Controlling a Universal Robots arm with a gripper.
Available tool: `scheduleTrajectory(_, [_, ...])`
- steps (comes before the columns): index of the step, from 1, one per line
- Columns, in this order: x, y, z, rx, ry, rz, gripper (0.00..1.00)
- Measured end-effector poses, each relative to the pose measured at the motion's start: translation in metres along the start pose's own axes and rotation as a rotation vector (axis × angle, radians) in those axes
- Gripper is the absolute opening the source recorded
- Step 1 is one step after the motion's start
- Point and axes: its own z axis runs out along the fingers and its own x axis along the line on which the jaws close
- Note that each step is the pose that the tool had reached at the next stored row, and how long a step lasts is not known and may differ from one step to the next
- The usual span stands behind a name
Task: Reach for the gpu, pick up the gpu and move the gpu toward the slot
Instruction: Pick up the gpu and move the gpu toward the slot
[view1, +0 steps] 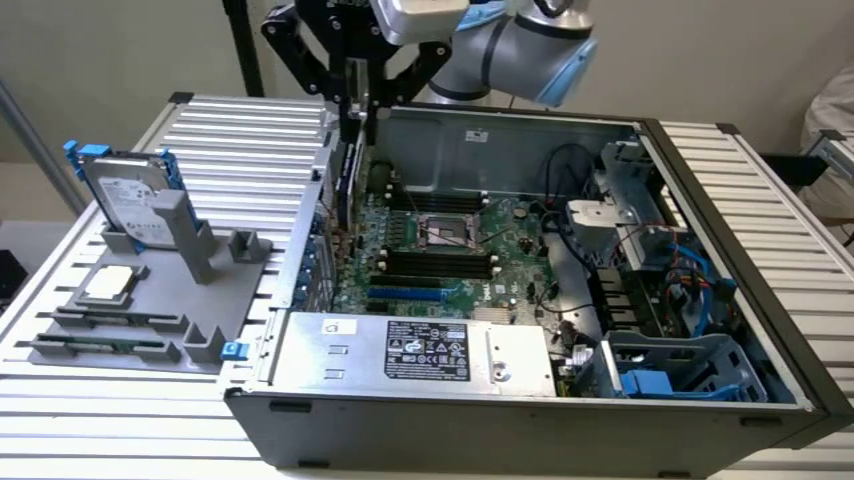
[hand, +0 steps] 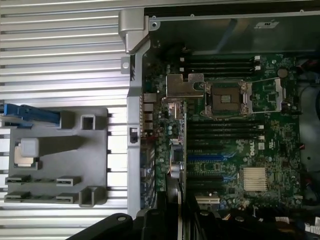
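Observation:
My gripper (view1: 355, 95) hangs at the top of the exterior view, shut on the gpu (view1: 355, 150). The gpu is a thin dark card held on edge, pointing down over the open computer case's wall on the exterior view's left. In the wrist view the gpu (hand: 178, 150) shows edge-on, running from my black fingers (hand: 150, 220) out to its silver bracket (hand: 184, 86). It hovers above the motherboard (view1: 454, 250), clear of it, just beside the black and blue expansion slots (hand: 207, 156). The blue slot (view1: 407, 295) lies lower on the board, nearer the power supply.
A grey fixture (view1: 147, 290) on the slatted table holds a silver hard drive in a blue frame (view1: 127, 195), a processor chip (view1: 107, 283) and memory sticks (view1: 107, 345). The power supply (view1: 414, 350) and drive cages (view1: 667, 370) fill the case's near side.

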Motion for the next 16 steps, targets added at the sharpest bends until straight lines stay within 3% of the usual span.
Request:
scheduleTrajectory(11, [-0.05,0.002,0.0029,0.0002,0.0009,0.0,0.26])
scheduleTrajectory(16, [-0.073,0.0038,0.0089,0.0042,0.002,0.0,0.26])
